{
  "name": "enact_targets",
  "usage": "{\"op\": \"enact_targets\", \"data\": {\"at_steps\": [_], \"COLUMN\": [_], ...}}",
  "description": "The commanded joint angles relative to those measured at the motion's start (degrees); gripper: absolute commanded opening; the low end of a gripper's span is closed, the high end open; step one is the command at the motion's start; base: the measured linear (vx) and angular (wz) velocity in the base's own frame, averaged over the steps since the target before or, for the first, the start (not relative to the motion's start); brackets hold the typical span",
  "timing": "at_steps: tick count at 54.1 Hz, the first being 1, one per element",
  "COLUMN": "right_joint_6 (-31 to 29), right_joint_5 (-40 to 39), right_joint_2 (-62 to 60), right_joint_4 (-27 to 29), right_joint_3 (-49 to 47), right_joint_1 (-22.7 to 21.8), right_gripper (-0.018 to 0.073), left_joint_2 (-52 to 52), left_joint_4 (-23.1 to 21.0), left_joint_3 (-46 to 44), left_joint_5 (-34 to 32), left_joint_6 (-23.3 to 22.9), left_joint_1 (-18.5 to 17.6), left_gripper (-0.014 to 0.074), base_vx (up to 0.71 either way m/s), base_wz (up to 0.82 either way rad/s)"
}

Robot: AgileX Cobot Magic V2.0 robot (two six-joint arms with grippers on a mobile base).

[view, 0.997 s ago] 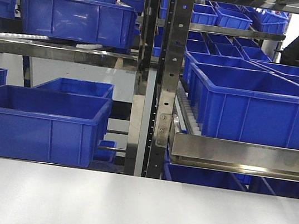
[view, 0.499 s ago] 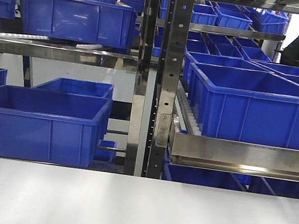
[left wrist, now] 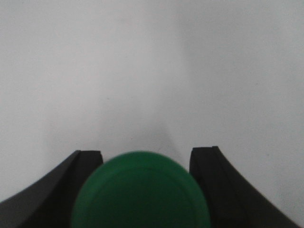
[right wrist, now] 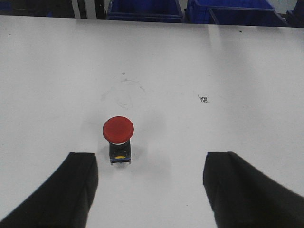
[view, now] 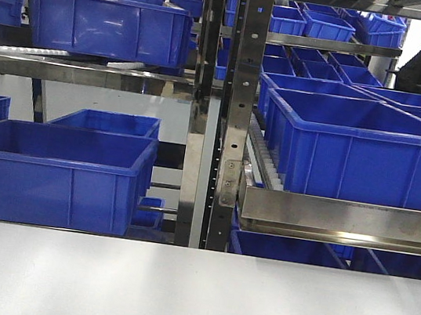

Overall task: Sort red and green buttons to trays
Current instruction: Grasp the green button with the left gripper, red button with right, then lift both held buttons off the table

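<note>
While green button (left wrist: 140,194) sits in left claw (left wrist: 147,153), hold unclear, right claw (right wrist: 152,154) spread behind red button (right wrist: 118,129)

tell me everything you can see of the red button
The red button has a round, smooth red mushroom cap on a dark blocky base with a small yellow mark on its near face. It looks like plastic. It stands upright on the white table, which alone touches it. It sits ahead of the open right gripper, clear of both fingers and nearer the left one.

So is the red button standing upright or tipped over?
Upright: the red button stands on its dark base, cap up, on the table.
</note>
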Motion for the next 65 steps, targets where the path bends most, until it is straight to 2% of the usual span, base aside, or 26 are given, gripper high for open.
{"op": "enact_targets", "data": {"at_steps": [1,14,24,30,34,35,46,58,65], "right_joint_6": [0.16,0.78,0.81,2.32,2.25,2.19,1.25,-7.36,-7.67], "right_joint_5": [-2.71,1.48,-2.47,-3.64,-1.51,4.21,4.73,4.53,4.53], "right_joint_2": [0.19,1.9,4.88,6.26,8.01,12.46,21.19,32.1,38.88], "right_joint_4": [-0.07,-0.03,-0.03,1.82,3.0,3.91,3.91,5.25,5.63], "right_joint_3": [-1.74,-1.74,-1.74,-1.8,-2.37,-5.19,-11.08,-18.19,-22.16], "right_joint_1": [0.15,0.15,0.15,0.15,0.15,0.15,0.15,0.15,0.15], "right_gripper": [0.0532,0.0532,0.0532,0.0532,0.0532,0.0532,0.0532,0.0532,0.0532], "left_joint_2": [-1.2,1.18,1.32,1.12,0.35,-2.96,-10.47,-17.95,-20.44], "left_joint_4": [-0.63,-0.63,-0.63,-0.63,-0.63,-0.63,-0.63,-0.63,-0.63], "left_joint_3": [-1.28,-1.28,-1.28,-1.28,-1.28,-1.28,-1.28,-1.28,-1.28], "left_joint_5": [-3.92,-6.3,-8.36,-7.61,-6.13,-2.92,-0.85,-0.77,-0.33], "left_joint_6": [0.0,2.16,2.57,2.57,2.52,2.42,2.42,2.42,2.42], "left_joint_1": [-0.36,-0.36,-0.36,-0.36,-0.36,-0.36,-0.36,-0.36,-0.36], "left_gripper": [0.0499,0.0325,0.0162,0.0074,0.0004,-0.0008,-0.0004,-0.0001,0.0], "base_vx": [0.0,0.0,0.0,0.0,0.0,0.0,0.0,0.0,0.0], "base_wz": [0.0,0.0,0.0,0.0,0.0,0.0,0.0,0.0,0.0]}}
